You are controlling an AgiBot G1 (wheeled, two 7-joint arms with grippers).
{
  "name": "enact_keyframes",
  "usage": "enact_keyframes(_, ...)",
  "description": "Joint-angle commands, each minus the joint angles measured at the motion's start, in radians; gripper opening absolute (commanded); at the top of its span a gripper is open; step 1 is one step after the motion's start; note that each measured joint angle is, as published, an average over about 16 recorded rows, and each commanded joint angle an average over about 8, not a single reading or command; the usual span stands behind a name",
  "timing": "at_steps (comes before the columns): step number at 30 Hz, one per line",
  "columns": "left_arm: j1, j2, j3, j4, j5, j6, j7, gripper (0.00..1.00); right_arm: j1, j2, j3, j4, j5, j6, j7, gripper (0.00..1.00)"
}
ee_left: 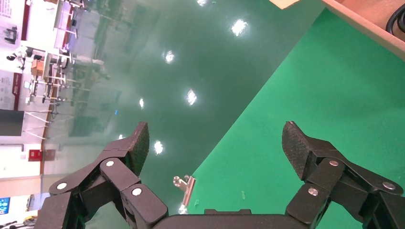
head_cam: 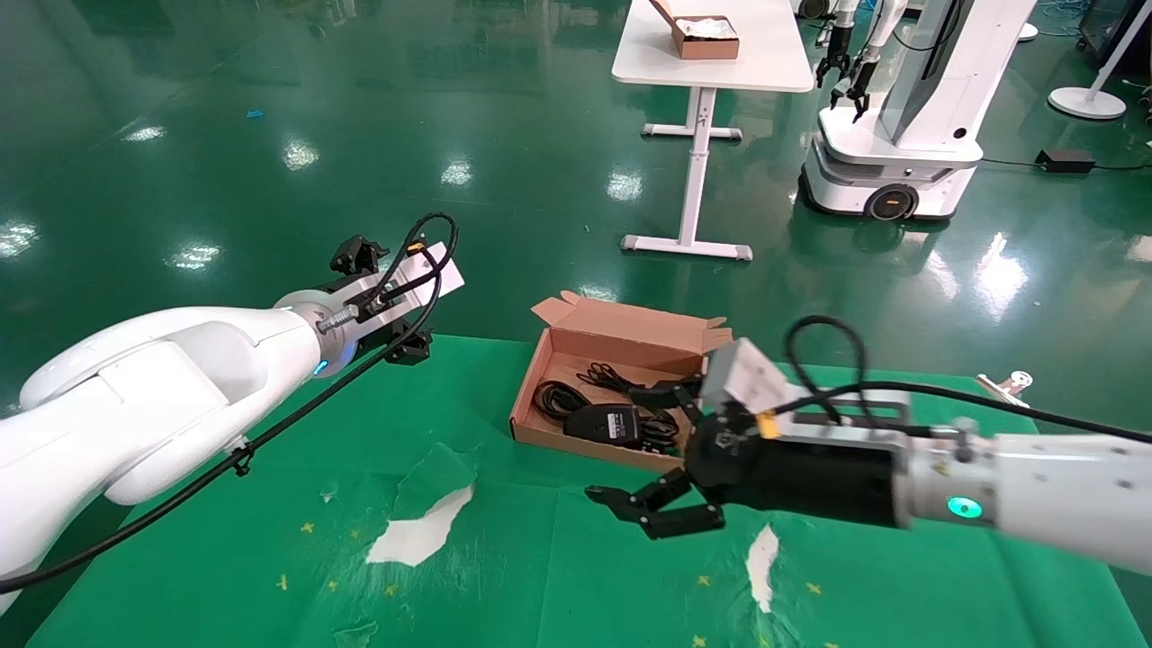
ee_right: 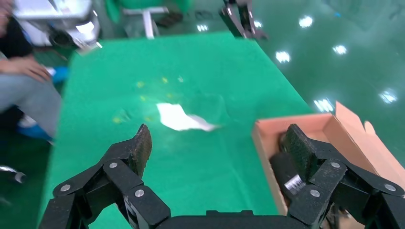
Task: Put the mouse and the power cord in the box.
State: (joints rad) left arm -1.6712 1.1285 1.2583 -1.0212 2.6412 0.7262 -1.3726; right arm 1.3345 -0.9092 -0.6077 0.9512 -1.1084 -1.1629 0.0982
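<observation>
The brown cardboard box [head_cam: 540,373] lies open on the green cloth, flap lid up at the back. Inside it rest the black mouse [head_cam: 605,421], white label up, and the coiled power cord [head_cam: 551,397], with thin black cable [head_cam: 601,375] tangled behind them. My right gripper [head_cam: 654,509] hovers open and empty just in front of the box's near wall. In the right wrist view the right gripper [ee_right: 219,143] spans bare cloth beside the box [ee_right: 265,145] and the mouse [ee_right: 288,172]. My left gripper [head_cam: 385,302] hangs open over the table's far left edge; in its wrist view the left gripper [ee_left: 216,143] is empty.
Torn white patches [head_cam: 423,531] [head_cam: 763,558] show through the green cloth. Metal clips [head_cam: 1008,387] [ee_left: 185,186] hold the cloth's edges. Across the floor stand a white table [head_cam: 711,67] with a smaller brown box [head_cam: 706,36] and another robot [head_cam: 900,117]. A seated person [ee_right: 24,81] is beside the table.
</observation>
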Motion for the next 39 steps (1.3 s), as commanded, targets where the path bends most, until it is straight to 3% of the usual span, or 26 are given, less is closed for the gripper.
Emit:
enact_keyframes(1, 0.002, -0.001, -0.003, -0.001, -0.005, 0.002, 0.003, 1.0, -0.022, 0.025, 0.028, 0.028, 0.032, -0.028, 0.008, 1.0)
enact_keyframes(22, 0.21, -0.182, -0.344, -0.092, -0.671, 0.27, 0.416, 1.0, -0.242, 0.278, 0.306, 0.31, 0.352, -0.31, 0.083, 1.0)
enact_keyframes(39, 0.382, -0.331, -0.626, -0.168, -1.222, 0.492, 0.758, 1.0, -0.259, 0.298, 0.327, 0.332, 0.379, -0.333, 0.088, 1.0)
